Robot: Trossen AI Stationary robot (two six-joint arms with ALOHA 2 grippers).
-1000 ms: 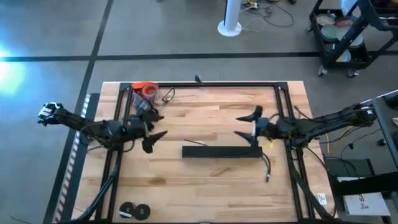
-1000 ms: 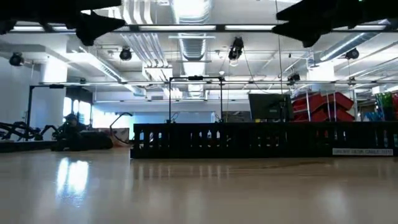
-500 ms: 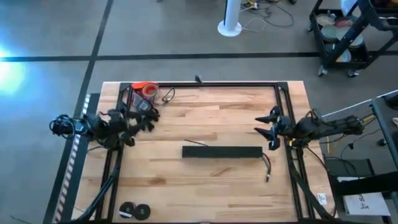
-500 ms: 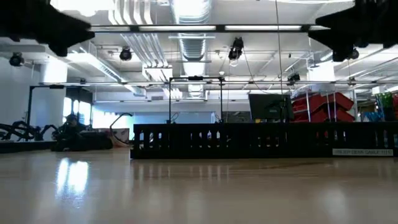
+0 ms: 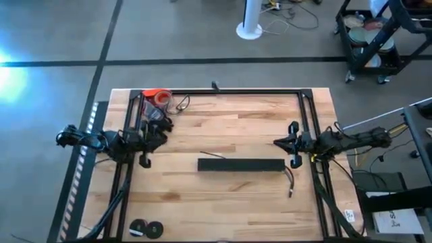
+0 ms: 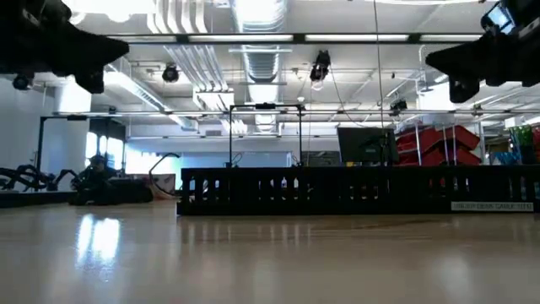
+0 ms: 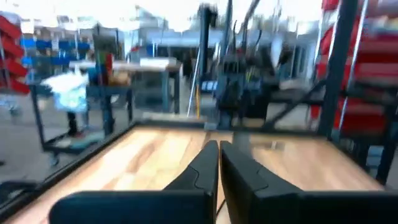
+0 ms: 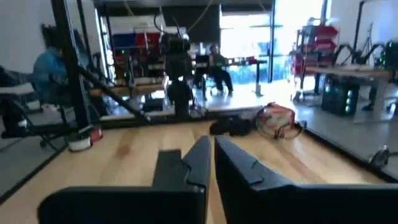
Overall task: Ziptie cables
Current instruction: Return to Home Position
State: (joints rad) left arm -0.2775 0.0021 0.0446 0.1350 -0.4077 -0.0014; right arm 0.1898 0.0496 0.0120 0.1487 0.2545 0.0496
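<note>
High view had both arms pulled in to their own sides of the table (image 5: 223,128), neither one holding anything. On the left side the left gripper (image 5: 160,138) hung close to an orange-red roll (image 5: 156,96) in the far-left corner. Going by the left wrist view, its fingers (image 7: 202,171) were pressed together with barely a sliver between them. Same deal opposite: the right gripper (image 5: 278,142) sat by the right rail, and its fingers (image 8: 198,155) were squeezed together too. The black cable duct (image 5: 241,165) lay flat across the middle of the table, well apart from the left gripper. It was near the right one, but not touching. As for the cables (image 5: 291,182), I could make out a thin dark tail curling out of the duct's right end toward the near edge. Another thin one lay just above the duct's left end, and more dark cable lay beside the orange-red roll. Two small black rolls (image 5: 146,229) sat at the near-left edge.
</note>
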